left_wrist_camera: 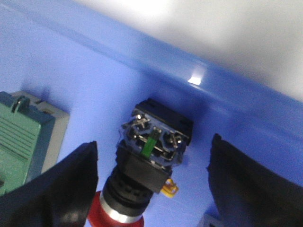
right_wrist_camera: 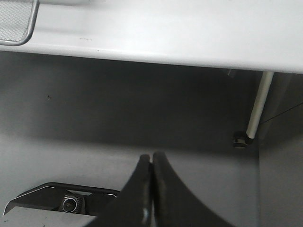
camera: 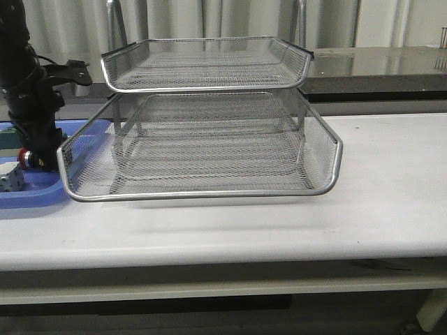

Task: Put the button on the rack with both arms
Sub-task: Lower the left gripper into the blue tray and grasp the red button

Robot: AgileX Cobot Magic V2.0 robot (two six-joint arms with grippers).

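Observation:
The button lies on its side in the blue tray, with its red cap, black barrel and black block with green and yellow bits showing. My left gripper is open, with one finger on each side of the button and not touching it. In the front view the left arm reaches down into the tray at far left, and the red cap shows beside it. The silver wire-mesh rack stands mid-table. My right gripper is shut and empty, hanging beyond the table's edge; it is out of the front view.
A green flat block lies in the tray beside the left finger. A white block sits in the tray's front part. The right wrist view shows a rack corner, the table's top, the floor and a table leg.

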